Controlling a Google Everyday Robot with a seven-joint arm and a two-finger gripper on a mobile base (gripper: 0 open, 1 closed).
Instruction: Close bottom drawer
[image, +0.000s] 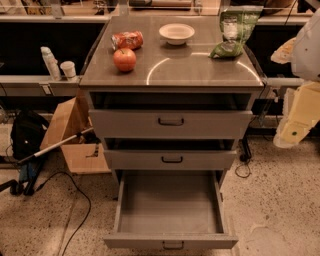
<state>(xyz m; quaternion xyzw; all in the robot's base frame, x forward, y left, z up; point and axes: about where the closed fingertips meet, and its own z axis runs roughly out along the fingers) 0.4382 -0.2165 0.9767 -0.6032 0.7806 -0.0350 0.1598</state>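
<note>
Bottom drawer (170, 205) is sitting nearest us, at the foot of the grey cabinet (200, 70), pulled far out toward the camera, and we are looking down into its deep tray. Its front is facing us with its long side running across the cabinet's width, the black loop handle (173, 245) at mid-front. Above it, the middle drawer (170, 160) and top drawer (170, 124) are standing slightly out. Right of the cabinet and apart from it, the gripper (298, 117) is hanging level with the top drawer; we cannot tell whether it is spread or closed. On the cabinet's top we are seeing an apple (124, 59), a red can (127, 39), a white bowl (176, 33) and a green bag (234, 30) whose print is too blurred to read.
</note>
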